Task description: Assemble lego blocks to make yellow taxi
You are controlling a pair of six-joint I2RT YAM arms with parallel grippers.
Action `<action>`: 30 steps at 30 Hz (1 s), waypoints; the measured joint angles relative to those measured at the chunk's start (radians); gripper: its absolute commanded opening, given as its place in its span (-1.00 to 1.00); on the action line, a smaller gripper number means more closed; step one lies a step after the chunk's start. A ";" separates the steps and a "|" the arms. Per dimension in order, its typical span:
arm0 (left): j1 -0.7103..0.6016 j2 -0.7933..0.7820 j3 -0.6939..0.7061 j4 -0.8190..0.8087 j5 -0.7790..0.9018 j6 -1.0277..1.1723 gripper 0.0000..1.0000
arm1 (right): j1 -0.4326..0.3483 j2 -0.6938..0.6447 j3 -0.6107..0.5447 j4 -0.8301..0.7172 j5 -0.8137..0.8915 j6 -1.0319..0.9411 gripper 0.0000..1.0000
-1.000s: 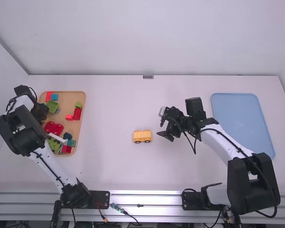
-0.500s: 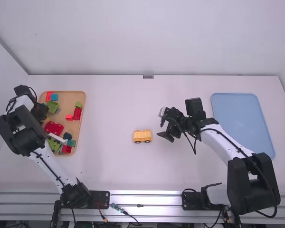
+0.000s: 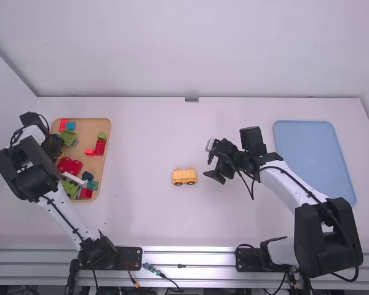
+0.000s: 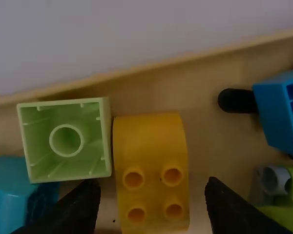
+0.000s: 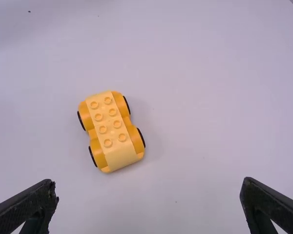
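My left gripper (image 3: 54, 145) is over the left side of the wooden tray. In the left wrist view my left gripper (image 4: 154, 202) stands open, its fingers on either side of a yellow curved block (image 4: 150, 161) with studs. A pale green hollow block (image 4: 66, 139) lies against that yellow block. On the table's middle stands a yellow wheeled base (image 3: 184, 176); in the right wrist view the wheeled base (image 5: 110, 129) has studs on top. Right of it, my right gripper (image 3: 216, 165) is held above the table; the right wrist view shows my right gripper (image 5: 149, 195) open and empty.
The wooden tray (image 3: 96, 120) at the far left holds red, green and teal blocks. In the left wrist view, a blue block (image 4: 278, 112) with a black wheel lies toward one side and a teal block (image 4: 10, 195) on the other. A blue mat (image 3: 313, 157) lies at the right.
My left gripper has barely moved over the tray. The right arm and the wheeled base have stayed in place.
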 measured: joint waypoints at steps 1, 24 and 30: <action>0.000 0.000 0.000 0.000 0.000 0.000 0.02 | 0.000 0.000 0.000 0.000 0.000 0.002 0.98; 0.000 0.000 0.006 -0.018 -0.010 0.003 -0.52 | 0.000 0.000 0.000 0.002 0.000 0.001 0.98; 0.000 0.001 0.096 -0.164 0.000 0.004 -0.96 | 0.000 0.000 0.000 0.001 0.000 0.002 0.98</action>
